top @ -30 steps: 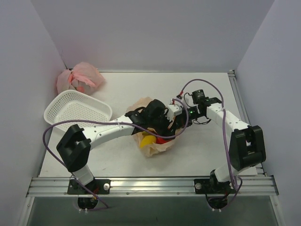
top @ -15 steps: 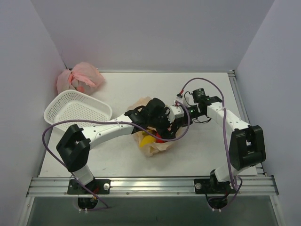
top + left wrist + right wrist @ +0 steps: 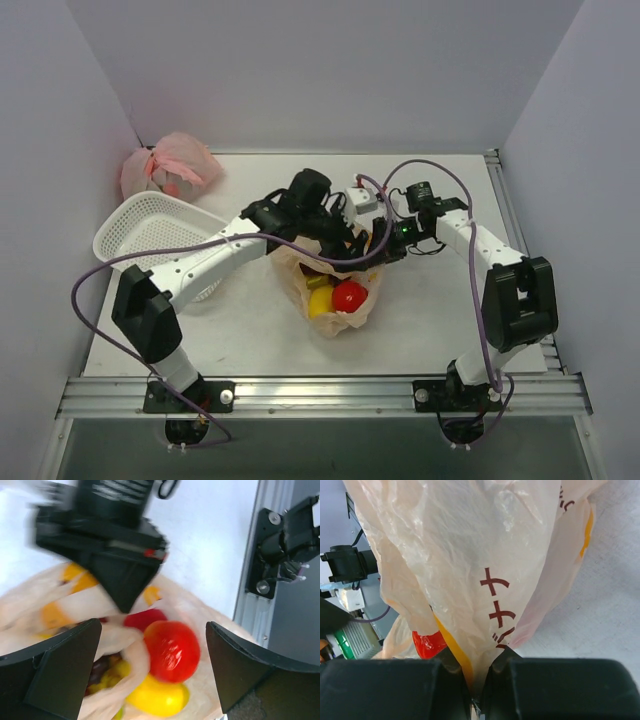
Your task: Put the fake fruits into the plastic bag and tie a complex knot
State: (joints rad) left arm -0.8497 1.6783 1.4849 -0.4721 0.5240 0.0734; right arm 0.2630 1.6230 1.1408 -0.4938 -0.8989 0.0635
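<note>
**A:** Item one, the plastic bag [image 3: 340, 318]. Where is it, and how much can be read?

**B:** Middle of the table [image 3: 250, 340], between the two wrists. Thin, crinkled, translucent film, pale orange, with yellow print and dark red lettering. From above, its upper part is covered by the arms. In the right wrist view it runs off the top edge.

**A:** Contents?

**B:** A glossy round red fruit [image 3: 172, 650], and a smooth yellow fruit [image 3: 157, 697] touching it from beneath, both inside the bag. To their left is a dark clustered lump [image 3: 97, 667], blurred and half under a fold, possibly grapes. A second red shape [image 3: 142, 619] behind the first is too cut off to name.

**A:** Right gripper [image 3: 479, 680]?

**B:** Clenched on a gathered pleat of the bag. The fingers are black and blocky, with the film squeezed flat between them.

**A:** Left gripper [image 3: 152, 627]?

**B:** Released. Its dark fingers [image 3: 60, 675] are spread wide on either side of the bag's open mouth and grip nothing. The top of that view is smeared.

**A:** Sundries?

**B:** A white mesh basket [image 3: 150, 235], plastic with rounded corners, at far left and partly behind the left arm. A crumpled pink bag [image 3: 170, 165] in the far left corner, contents unreadable.
</note>
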